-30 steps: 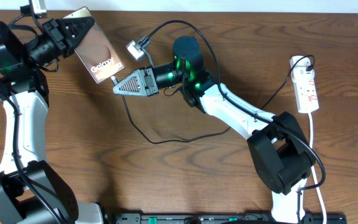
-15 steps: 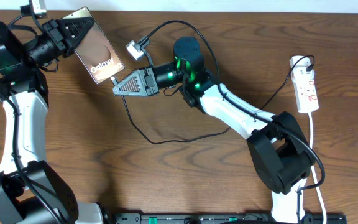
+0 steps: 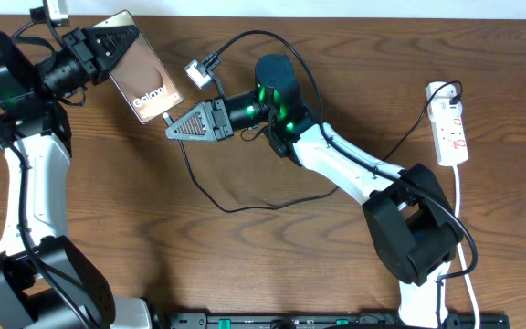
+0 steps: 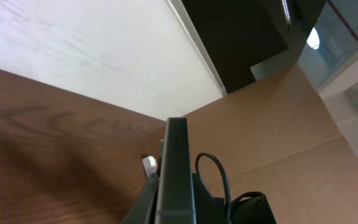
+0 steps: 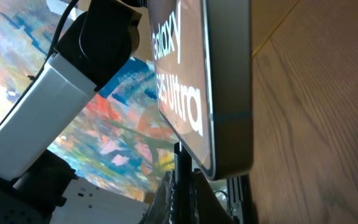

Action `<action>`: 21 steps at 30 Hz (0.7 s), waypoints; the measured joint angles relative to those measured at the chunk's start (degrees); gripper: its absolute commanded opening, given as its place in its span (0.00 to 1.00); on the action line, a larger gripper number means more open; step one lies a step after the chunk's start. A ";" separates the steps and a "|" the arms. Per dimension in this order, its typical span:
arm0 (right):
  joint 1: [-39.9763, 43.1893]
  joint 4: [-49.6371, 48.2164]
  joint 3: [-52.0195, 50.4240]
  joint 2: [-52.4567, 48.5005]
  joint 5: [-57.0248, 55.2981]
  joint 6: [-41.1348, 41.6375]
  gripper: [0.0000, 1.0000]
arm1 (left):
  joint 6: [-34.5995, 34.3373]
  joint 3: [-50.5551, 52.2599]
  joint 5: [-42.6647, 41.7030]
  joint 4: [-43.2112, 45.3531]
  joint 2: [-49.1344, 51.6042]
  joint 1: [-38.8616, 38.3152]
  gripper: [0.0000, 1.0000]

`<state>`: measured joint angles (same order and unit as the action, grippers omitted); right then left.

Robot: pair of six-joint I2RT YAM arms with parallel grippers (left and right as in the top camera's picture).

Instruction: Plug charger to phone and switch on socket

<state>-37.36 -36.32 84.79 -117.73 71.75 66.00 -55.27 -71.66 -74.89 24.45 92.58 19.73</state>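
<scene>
Overhead, left pincer (image 3: 117,38) is gripping the Galaxy phone (image 3: 144,78); right pincer (image 3: 171,130), seemingly pinching the charger (image 3: 245,208), is needing square port alignment.

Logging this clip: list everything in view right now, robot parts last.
phone: one, bronze-brown, far left, held tilted.
charger: one, thin black, looping mid-table from phone's lower end.
socket: one, white with red markings, right side.
white cord: one, white, from socket toward near edge.
table: one, brown wood, under everything.
left claw: one, black, shut on phone's upper end.
right claw: one, black, at phone's lower end, shut on charger tip.
</scene>
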 measured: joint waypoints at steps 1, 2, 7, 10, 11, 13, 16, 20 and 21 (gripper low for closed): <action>0.00 0.02 0.00 0.00 0.02 0.11 0.01 | 0.02 0.00 0.00 0.02 0.00 -0.02 0.07; 0.00 0.02 0.00 0.00 0.07 0.22 0.01 | 0.07 0.00 0.00 0.02 0.00 -0.13 0.07; 0.02 0.04 -0.09 0.00 0.48 0.63 0.01 | 0.66 0.00 0.02 0.07 0.00 -0.52 0.07; 0.02 0.02 -0.13 0.00 0.50 0.66 0.01 | 1.01 0.00 0.02 0.07 0.00 -0.66 0.07; 0.02 -0.02 -0.13 0.00 0.52 0.68 0.01 | 1.07 0.00 0.02 0.07 0.00 -0.68 0.08; 0.02 -0.48 -0.17 0.00 0.52 0.83 0.01 | 1.07 0.00 0.02 0.07 0.00 -0.68 0.08; 0.02 -1.27 -0.24 0.00 0.63 0.98 0.01 | 1.07 0.00 0.02 0.07 0.00 -0.68 0.07; 0.07 -2.49 -0.33 -0.02 1.09 1.03 0.01 | 1.01 0.00 -0.17 0.07 0.00 -0.68 0.08; 0.07 -2.60 -0.33 -0.02 1.29 1.01 0.01 | 0.96 0.00 -0.33 0.07 0.00 -0.68 0.07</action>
<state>-37.30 -38.92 84.47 -117.75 73.03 67.00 -54.30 -71.66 -75.22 24.51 92.58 19.05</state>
